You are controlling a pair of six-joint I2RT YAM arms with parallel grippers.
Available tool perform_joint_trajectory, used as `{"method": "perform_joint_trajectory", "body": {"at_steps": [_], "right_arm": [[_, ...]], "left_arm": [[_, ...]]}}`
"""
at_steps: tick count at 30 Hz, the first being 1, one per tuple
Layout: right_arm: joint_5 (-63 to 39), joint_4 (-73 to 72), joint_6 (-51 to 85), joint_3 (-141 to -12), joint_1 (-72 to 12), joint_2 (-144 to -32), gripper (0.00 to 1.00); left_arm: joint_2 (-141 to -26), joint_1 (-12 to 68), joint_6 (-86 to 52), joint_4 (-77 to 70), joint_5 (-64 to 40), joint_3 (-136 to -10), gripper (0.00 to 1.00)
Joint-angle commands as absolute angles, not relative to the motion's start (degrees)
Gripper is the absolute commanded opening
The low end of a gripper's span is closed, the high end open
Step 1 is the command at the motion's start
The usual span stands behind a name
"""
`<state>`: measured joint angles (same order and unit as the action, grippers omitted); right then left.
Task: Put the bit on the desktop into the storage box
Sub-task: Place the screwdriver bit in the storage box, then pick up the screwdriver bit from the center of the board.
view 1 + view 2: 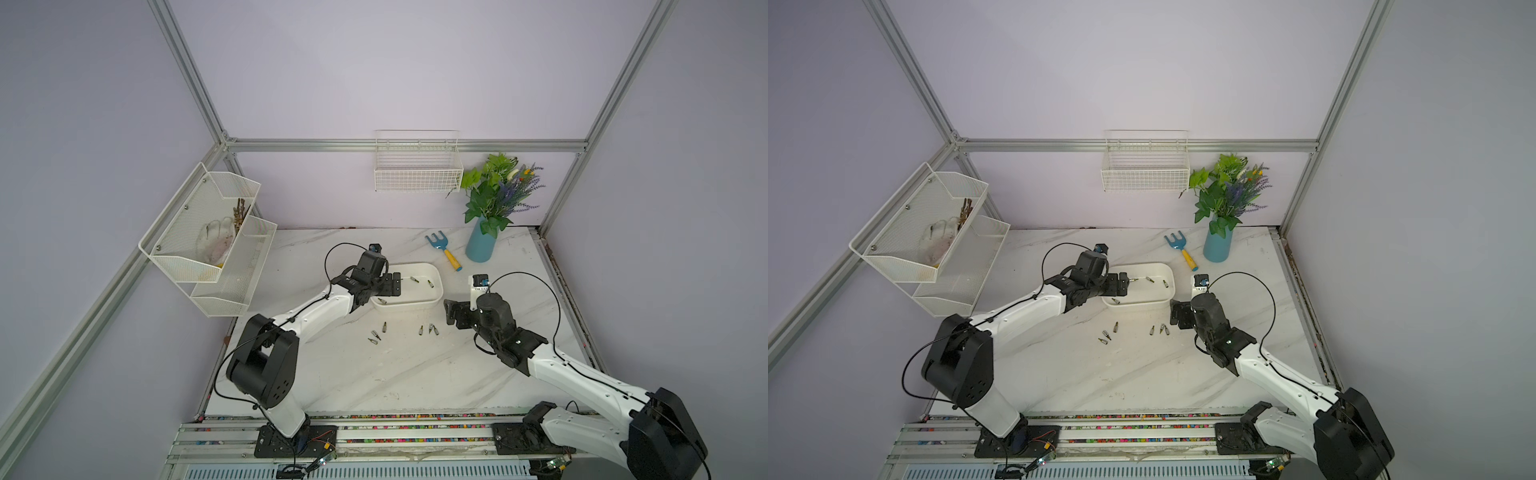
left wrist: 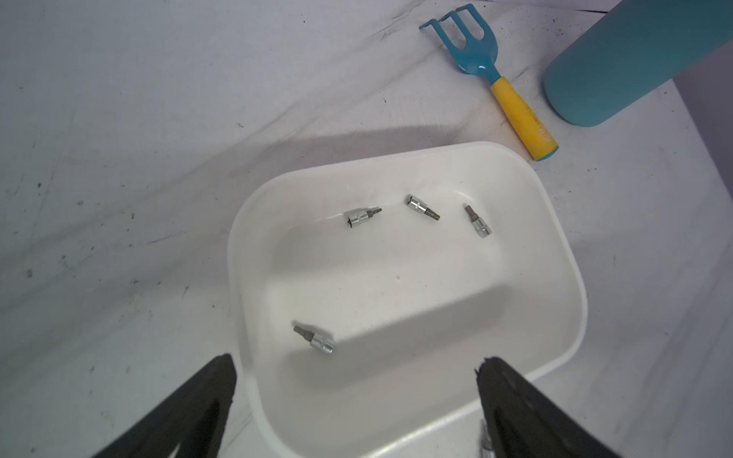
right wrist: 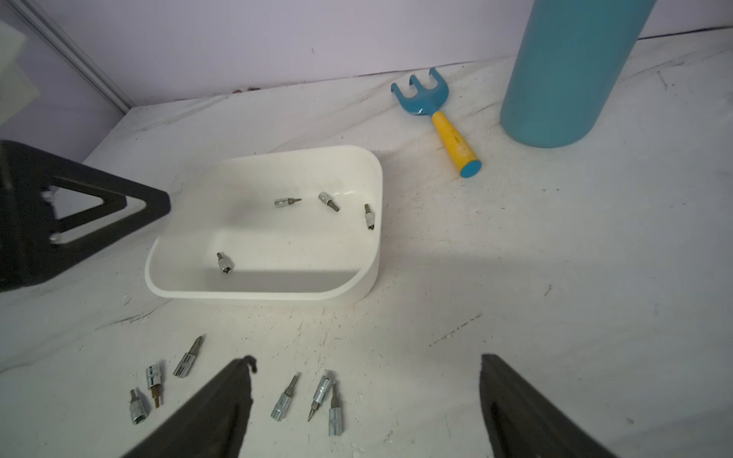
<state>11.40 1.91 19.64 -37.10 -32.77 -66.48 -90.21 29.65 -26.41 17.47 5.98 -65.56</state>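
Left jaws spread wide, empty, over the left end of the storage box (image 3: 277,293), 4 bits (image 2: 361,217) inside. Right jaws spread too, hovering near 6 bits (image 3: 284,400) on the desk (image 3: 515,277).

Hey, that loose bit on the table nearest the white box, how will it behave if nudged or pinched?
The bit looks like shiny solid metal: probably stiff, heavy for its size, and slippery in a pinch. Its roughly cylindrical body suggests it may roll on the smooth table if pushed sideways. Lying flat, it shouldn't tip.
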Motion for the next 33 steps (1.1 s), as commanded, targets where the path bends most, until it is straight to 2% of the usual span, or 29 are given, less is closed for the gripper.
{"method": "perform_joint_trajectory", "body": {"at_steps": [1, 7, 14, 15, 19, 27, 29, 33], "right_arm": [[5.2, 11.0, 19.9, -40.9, -32.6, -70.0, 0.88], [1.4, 20.6, 19.4, -46.6, -33.0, -76.3, 0.78], [-1.6, 26.0, 18.8, -51.2, -34.5, -84.4, 0.68], [-2.0, 26.2, 18.7, -51.7, -34.7, -85.5, 0.62], [-3.2, 26.6, 18.7, -53.6, -35.4, -90.5, 0.51], [0.2, 28.6, 18.9, -56.2, -35.9, -94.6, 0.47], [0.2, 28.6, 18.9, -56.5, -36.1, -95.2, 0.41], [0.5, 28.2, 18.9, -57.1, -36.4, -96.4, 0.37]], "left_arm": [[-81.7, 29.4, -28.3, 15.3, 7.2, -60.1, 1.00], [-67.3, 28.8, -27.2, 15.1, 12.8, -49.6, 1.00], [-58.6, 28.7, -23.2, 2.6, 20.5, -34.2, 1.00], [-58.1, 28.7, -22.7, 2.8, 21.6, -33.8, 1.00], [-57.3, 28.7, -21.8, 3.3, 23.1, -33.2, 1.00], [-57.7, 28.7, -21.8, 3.1, 23.6, -33.0, 1.00], [-57.7, 28.7, -21.9, 3.0, 23.7, -33.0, 1.00], [-57.7, 28.7, -21.8, 2.9, 23.8, -32.9, 1.00]]}}
